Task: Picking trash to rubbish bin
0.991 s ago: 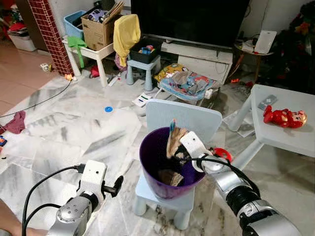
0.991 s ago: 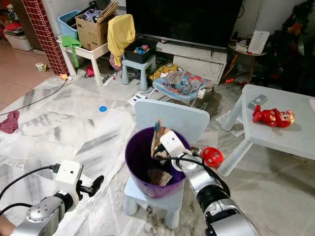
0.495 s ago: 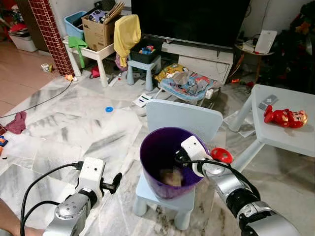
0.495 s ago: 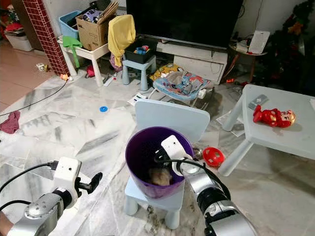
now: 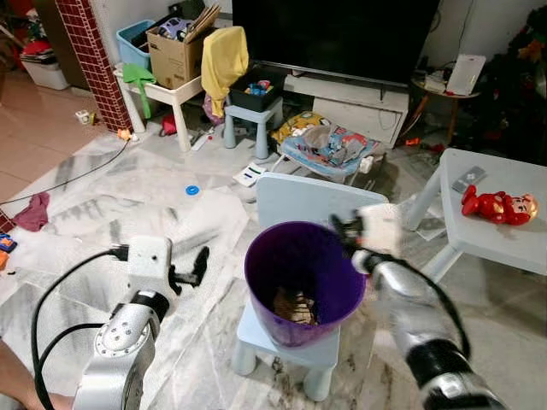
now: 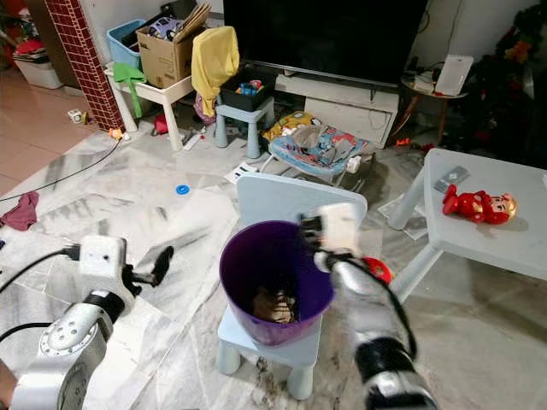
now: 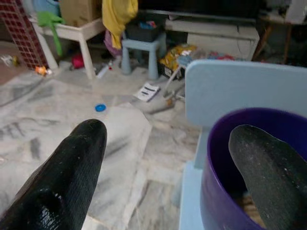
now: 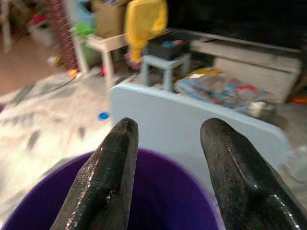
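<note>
- The right gripper (image 8: 165, 158) is being held just above the far rim of the purple bin (image 5: 303, 278), its two black fingers (image 8: 108, 177) spread apart with nothing between them; in the head views it is blurred.
- Directly below and in front of those fingers, the bin's open mouth is being shown, and beyond it the pale blue back of the small chair (image 5: 314, 198) on whose seat the bin is standing.
- The trash (image 5: 294, 306), a crumpled brownish wad, is lying at the bottom of the bin, well below the right gripper and apart from it.
- Just beside the right arm, on its outer side, a red ball (image 6: 376, 268) is partly hidden on the floor.
- Farther out on that side, a pale blue table (image 5: 513, 235) is carrying a red toy figure (image 5: 499, 205).
- The left gripper (image 7: 168, 163) is being held out over the marble floor (image 5: 128, 213) on the other side of the bin, level with its rim; its fingers (image 7: 72, 167) are parted wide and empty, one of them overlapping the bin's wall in the left wrist view.
- Beyond both grippers, a blue ring (image 5: 192, 190) is lying on the floor, and a small blue stool (image 5: 252, 120), a yellow cloth (image 5: 226, 53) and a cardboard box (image 5: 178, 47) are standing before a dark television (image 5: 333, 34).
</note>
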Controlling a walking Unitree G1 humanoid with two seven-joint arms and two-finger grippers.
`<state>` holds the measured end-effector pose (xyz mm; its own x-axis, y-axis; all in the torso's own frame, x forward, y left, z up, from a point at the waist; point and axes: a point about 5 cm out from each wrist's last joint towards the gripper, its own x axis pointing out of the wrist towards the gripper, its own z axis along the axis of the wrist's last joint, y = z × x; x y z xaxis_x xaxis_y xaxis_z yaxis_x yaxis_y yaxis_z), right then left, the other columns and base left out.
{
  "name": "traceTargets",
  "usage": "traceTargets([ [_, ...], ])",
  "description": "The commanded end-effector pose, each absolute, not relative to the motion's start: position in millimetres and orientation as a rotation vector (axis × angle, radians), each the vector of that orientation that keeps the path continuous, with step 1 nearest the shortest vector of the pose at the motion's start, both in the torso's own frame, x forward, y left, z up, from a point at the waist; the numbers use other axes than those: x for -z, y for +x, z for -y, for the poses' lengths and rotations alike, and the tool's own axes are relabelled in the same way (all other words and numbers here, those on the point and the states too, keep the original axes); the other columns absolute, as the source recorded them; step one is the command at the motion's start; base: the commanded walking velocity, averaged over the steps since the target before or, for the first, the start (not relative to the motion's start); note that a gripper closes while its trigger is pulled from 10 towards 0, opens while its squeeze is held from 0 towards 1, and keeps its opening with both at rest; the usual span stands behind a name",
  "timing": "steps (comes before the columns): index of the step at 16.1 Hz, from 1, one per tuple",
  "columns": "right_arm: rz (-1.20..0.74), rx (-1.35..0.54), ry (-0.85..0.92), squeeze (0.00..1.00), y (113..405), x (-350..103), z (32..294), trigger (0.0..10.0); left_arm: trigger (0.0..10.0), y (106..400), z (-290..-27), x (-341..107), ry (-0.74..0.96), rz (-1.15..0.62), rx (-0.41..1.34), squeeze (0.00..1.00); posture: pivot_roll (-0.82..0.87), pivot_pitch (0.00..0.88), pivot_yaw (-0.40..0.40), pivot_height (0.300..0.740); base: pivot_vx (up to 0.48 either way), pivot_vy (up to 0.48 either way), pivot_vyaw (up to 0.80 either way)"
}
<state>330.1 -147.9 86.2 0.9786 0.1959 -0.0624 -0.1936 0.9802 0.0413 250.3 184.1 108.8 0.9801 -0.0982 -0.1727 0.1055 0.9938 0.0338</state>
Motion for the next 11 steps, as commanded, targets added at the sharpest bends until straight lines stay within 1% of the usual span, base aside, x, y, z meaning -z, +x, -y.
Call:
traceTargets([
  [1, -0.026, -0.134, 0.025, 0.00, 328, -95, 162, 10.0, 10.0, 254, -185, -115, 0.040, -0.122, 0.093, 1.00, 0.08, 0.001, -0.034, 0.740, 0.000, 0.000, 0.00],
  [2, -0.017, -0.078, -0.018, 0.00, 322, -97, 171, 10.0, 10.0, 255, -186, -117, 0.033, -0.099, 0.087, 1.00, 0.07, 0.000, -0.034, 0.740, 0.000, 0.000, 0.00],
  [3, -0.036, -0.013, 0.001, 0.00, 316, -101, 182, 10.0, 10.0, 258, -188, -120, 0.014, -0.062, 0.063, 1.00, 0.05, 0.000, -0.030, 0.740, 0.000, 0.000, 0.00],
  [5, 0.009, -0.024, -0.002, 0.00, 307, -114, 190, 10.0, 10.0, 261, -186, -125, -0.003, -0.026, 0.064, 1.00, 0.02, 0.000, -0.024, 0.740, 0.000, 0.000, 0.00],
  [7, 0.037, 0.004, -0.073, 0.00, 302, -125, 198, 10.0, 10.0, 265, -181, -129, -0.017, 0.005, 0.076, 1.00, 0.00, 0.000, -0.018, 0.740, 0.000, 0.000, 0.00],
  [9, 0.062, 0.020, -0.137, 0.00, 298, -133, 202, 10.0, 10.0, 270, -183, -131, -0.038, 0.025, 0.050, 1.00, -0.01, 0.000, -0.013, 0.740, 0.000, 0.000, 0.00],
  [10, 0.063, -0.019, -0.046, 0.00, 294, -136, 198, 10.0, 10.0, 271, -187, -133, -0.037, 0.041, 0.019, 0.49, -0.01, 0.000, -0.011, 0.740, 0.000, 0.000, 0.00],
  [11, 0.071, -0.002, -0.007, 0.00, 291, -138, 197, 10.0, 10.0, 272, -192, -135, -0.079, 0.047, -0.015, 0.00, 0.00, 0.000, -0.011, 0.740, 0.000, 0.000, 0.00],
])
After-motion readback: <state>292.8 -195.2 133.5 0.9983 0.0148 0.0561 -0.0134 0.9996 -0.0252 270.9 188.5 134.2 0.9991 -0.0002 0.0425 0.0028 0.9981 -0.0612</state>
